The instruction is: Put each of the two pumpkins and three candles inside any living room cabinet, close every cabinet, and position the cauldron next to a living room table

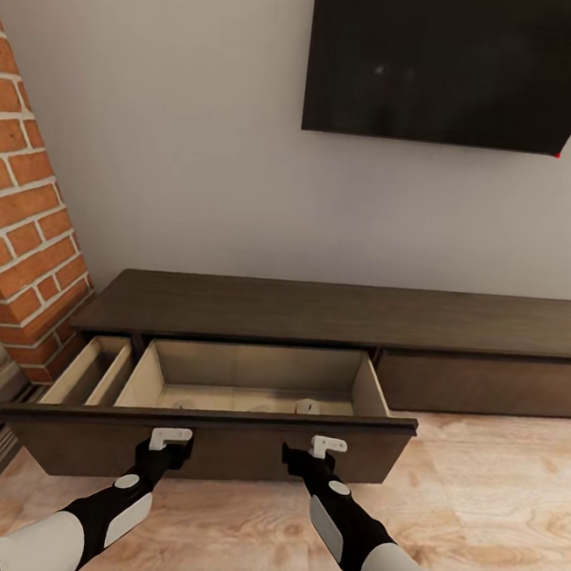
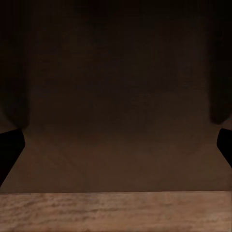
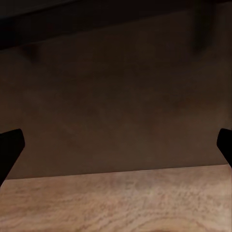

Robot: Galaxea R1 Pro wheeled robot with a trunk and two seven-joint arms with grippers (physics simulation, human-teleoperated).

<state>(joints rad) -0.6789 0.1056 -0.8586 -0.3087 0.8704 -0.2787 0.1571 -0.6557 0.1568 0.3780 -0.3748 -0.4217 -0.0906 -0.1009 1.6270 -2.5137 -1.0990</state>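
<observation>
Brick column (image 1: pixel 26 205) at far left, then the cabinet (image 1: pixel 335 313) along the wall, its wide drawer (image 1: pixel 216 441) pulled out (tan inside, contents too dim to name). Left gripper (image 1: pixel 170 439) against the drawer front, fingers spread wide. Right gripper (image 1: pixel 325 448) likewise pressed there, fingers wide apart. Television (image 1: pixel 458 62) above.

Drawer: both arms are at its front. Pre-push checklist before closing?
1. Drawer open: ok, pulled well out of the cabinet.
2. Left gripper at the drawer front: ok.
3. Right gripper at the front: ok.
4. Fingers spread: ok, in both wrist views.
5. All pumpkins and candles inside: cannot tell; contents are indistinct.
6. Right-hand drawer front closed: ok.
</observation>
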